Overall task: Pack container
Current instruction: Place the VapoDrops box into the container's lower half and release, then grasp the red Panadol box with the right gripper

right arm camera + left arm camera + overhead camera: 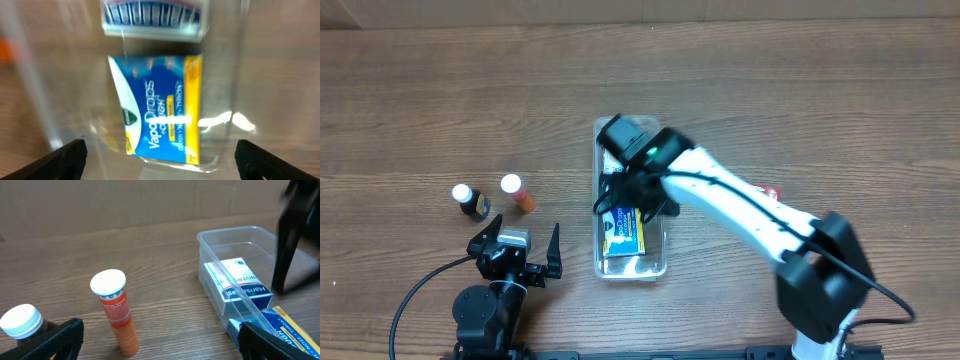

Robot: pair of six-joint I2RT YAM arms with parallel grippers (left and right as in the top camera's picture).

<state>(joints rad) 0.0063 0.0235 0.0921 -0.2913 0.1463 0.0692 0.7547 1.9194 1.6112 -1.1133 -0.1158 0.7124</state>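
The clear container (631,276) lies lengthwise at the table's middle. It holds a blue and yellow VapoDrops box (623,232) at its near end and a blue and white box (245,287) behind that. My right gripper (635,190) hovers over the container's middle. In the right wrist view it is open and empty (165,165), with the VapoDrops box (160,110) below it. My left gripper (520,250) is open and empty near the front left. An orange tube (117,312) stands between its fingers (160,347) but farther off.
The orange tube (518,193) and a dark brown bottle with a white cap (470,202) stand left of the container. A small red and white item (767,190) lies right of it, partly hidden by the right arm.
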